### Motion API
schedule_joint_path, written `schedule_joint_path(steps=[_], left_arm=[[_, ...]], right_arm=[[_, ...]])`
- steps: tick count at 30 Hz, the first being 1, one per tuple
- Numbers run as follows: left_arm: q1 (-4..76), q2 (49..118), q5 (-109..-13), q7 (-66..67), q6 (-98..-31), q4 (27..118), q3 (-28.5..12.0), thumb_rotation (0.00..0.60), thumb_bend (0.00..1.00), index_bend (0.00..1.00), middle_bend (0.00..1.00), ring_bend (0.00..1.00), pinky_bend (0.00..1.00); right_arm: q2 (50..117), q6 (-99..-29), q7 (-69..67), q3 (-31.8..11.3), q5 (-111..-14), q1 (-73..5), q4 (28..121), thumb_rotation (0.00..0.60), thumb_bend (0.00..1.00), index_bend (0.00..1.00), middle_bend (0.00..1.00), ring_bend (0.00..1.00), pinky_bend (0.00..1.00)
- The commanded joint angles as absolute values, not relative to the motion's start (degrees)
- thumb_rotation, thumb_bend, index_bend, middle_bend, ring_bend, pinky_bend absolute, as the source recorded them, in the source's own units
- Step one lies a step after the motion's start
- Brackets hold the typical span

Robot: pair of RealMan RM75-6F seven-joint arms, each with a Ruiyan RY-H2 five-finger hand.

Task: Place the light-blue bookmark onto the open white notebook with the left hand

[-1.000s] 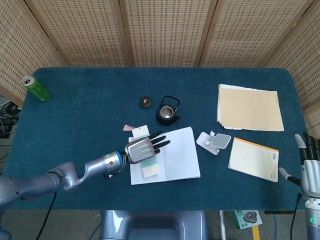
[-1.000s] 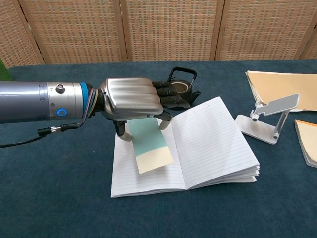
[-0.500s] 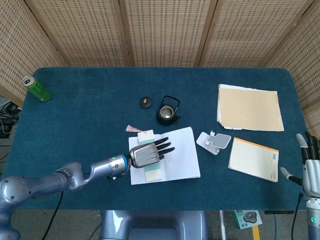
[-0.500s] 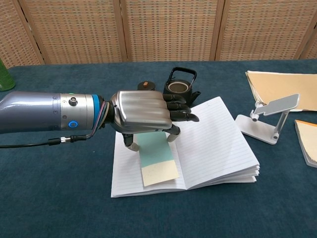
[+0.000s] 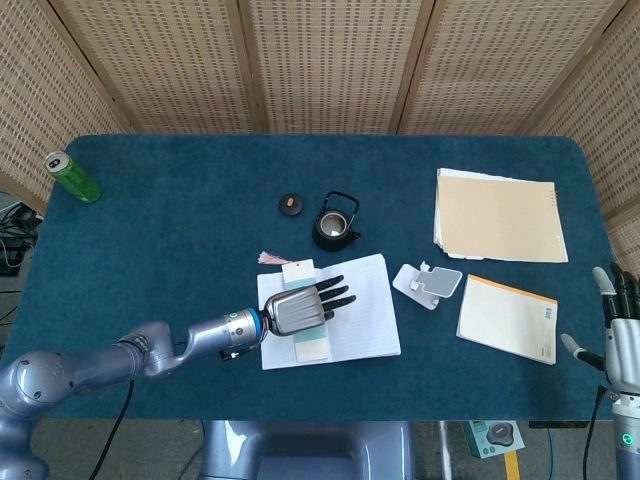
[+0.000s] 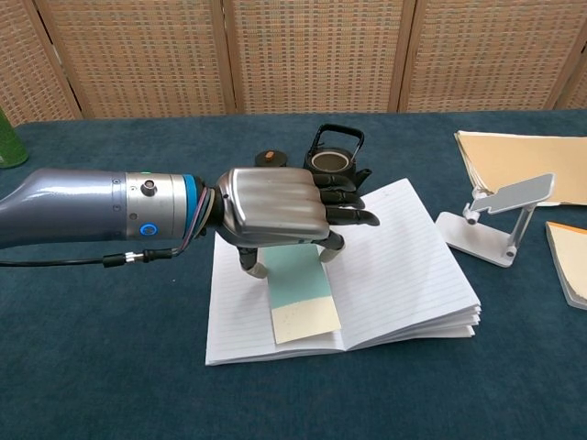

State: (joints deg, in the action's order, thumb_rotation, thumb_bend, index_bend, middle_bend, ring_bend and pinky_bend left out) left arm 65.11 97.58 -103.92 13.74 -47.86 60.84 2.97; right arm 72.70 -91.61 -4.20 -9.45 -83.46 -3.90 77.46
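Observation:
The open white notebook [image 5: 362, 318] [image 6: 404, 257] lies at the table's front middle. The light-blue bookmark [image 5: 311, 346] [image 6: 304, 295], cream at its near end, sits on the left page close to the spine. Its white tag and pink tassel [image 5: 272, 258] stick out past the notebook's far edge. My left hand [image 5: 299, 308] [image 6: 273, 214] is spread palm-down over the bookmark's middle, with the thumb at its left edge and a fingertip at its right edge, holding it. My right hand [image 5: 621, 342] is held up by the front right corner, fingers apart and holding nothing.
A black teapot [image 5: 335, 222] [image 6: 335, 161] and its lid [image 5: 290, 204] stand just behind the notebook. A white phone stand [image 5: 430, 284] [image 6: 500, 220], a closed notebook [image 5: 508, 318] and a stack of manila folders [image 5: 497, 215] lie to the right. A green can [image 5: 72, 177] stands far left.
My left hand has carried the bookmark rightward over the left page toward the spine, and the bookmark has turned from tilted to nearly straight. The right hand has stayed put.

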Motion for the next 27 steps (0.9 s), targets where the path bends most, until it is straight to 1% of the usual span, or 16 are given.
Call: schedule_joint_path(steps=[1,6,9,11,13,16,18,19,21,23,24,26,27], left_arm=[[65.3,97.8,-104.0,13.5,-47.9,60.7,3.2,0.6,0.18,0.39,0.0,0.0,0.0],[65.5,98.3,-103.9,13.7,-47.9,60.3,3.4,0.6,0.18,0.34,0.0,0.0,0.0],[65.6,98.5,-103.7,13.8,-47.9,60.0,3.4,0.6,0.18,0.25,0.0,0.0,0.0],[65.6,98.6,-103.5,13.8,-47.9,59.8,3.3,0.6,0.18,0.16,0.0,0.0,0.0],[65.6,98.5,-103.4,13.7,-48.3,59.7,3.3,0.6,0.18,0.11,0.0,0.0,0.0],[65.2,98.1,-102.8,12.8,-48.9,60.0,3.1,0.6,0.18,0.07,0.0,0.0,0.0],[64.2,96.8,-100.5,9.6,-48.3,62.3,2.9,0.6,0.18,0.04,0.0,0.0,0.0],[63.8,95.6,-98.9,7.7,-47.1,64.3,2.9,0.6,0.22,0.02,0.0,0.0,0.0],[63.7,93.2,-97.3,5.6,-45.3,67.7,3.0,0.6,0.32,0.0,0.0,0.0,0.0],[63.8,91.2,-96.6,4.8,-44.2,70.1,3.1,0.6,0.52,0.0,0.0,0.0,0.0],[63.8,90.3,-96.2,4.6,-43.8,71.2,3.3,0.6,0.6,0.0,0.0,0.0,0.0],[63.8,88.5,-95.5,4.2,-42.6,73.3,3.5,0.6,0.81,0.0,0.0,0.0,0.01],[63.9,87.7,-95.0,4.0,-41.8,74.2,3.7,0.6,0.87,0.0,0.0,0.0,0.02]], right_arm=[[72.7,-91.6,-4.3,-9.5,-83.4,-3.9,77.4,0.6,0.12,0.03,0.0,0.0,0.0],[72.7,-91.5,-4.4,-9.5,-83.3,-3.9,77.3,0.6,0.12,0.03,0.0,0.0,0.0],[72.8,-91.5,-4.3,-9.5,-83.2,-3.9,77.3,0.6,0.12,0.03,0.0,0.0,0.0],[72.8,-91.5,-4.3,-9.5,-83.2,-3.9,77.2,0.6,0.12,0.03,0.0,0.0,0.0],[72.8,-91.4,-4.3,-9.6,-83.2,-3.9,77.1,0.6,0.12,0.03,0.0,0.0,0.0],[72.8,-91.4,-4.3,-9.5,-83.2,-3.9,77.1,0.6,0.12,0.03,0.0,0.0,0.0],[72.9,-91.4,-4.4,-9.5,-83.1,-3.9,77.0,0.6,0.12,0.03,0.0,0.0,0.0],[72.9,-91.3,-4.5,-9.5,-83.1,-3.9,77.0,0.6,0.12,0.03,0.0,0.0,0.0],[72.9,-91.2,-4.4,-9.4,-83.2,-4.0,77.0,0.6,0.12,0.03,0.0,0.0,0.0],[72.9,-91.3,-4.4,-9.4,-83.4,-4.0,77.0,0.6,0.12,0.03,0.0,0.0,0.0],[73.0,-91.3,-4.3,-9.3,-83.5,-4.0,77.0,0.6,0.12,0.03,0.0,0.0,0.0],[73.0,-91.4,-4.3,-9.3,-83.6,-4.0,77.1,0.6,0.12,0.03,0.0,0.0,0.0],[73.0,-91.4,-4.3,-9.3,-83.7,-4.0,77.1,0.6,0.12,0.03,0.0,0.0,0.0]])
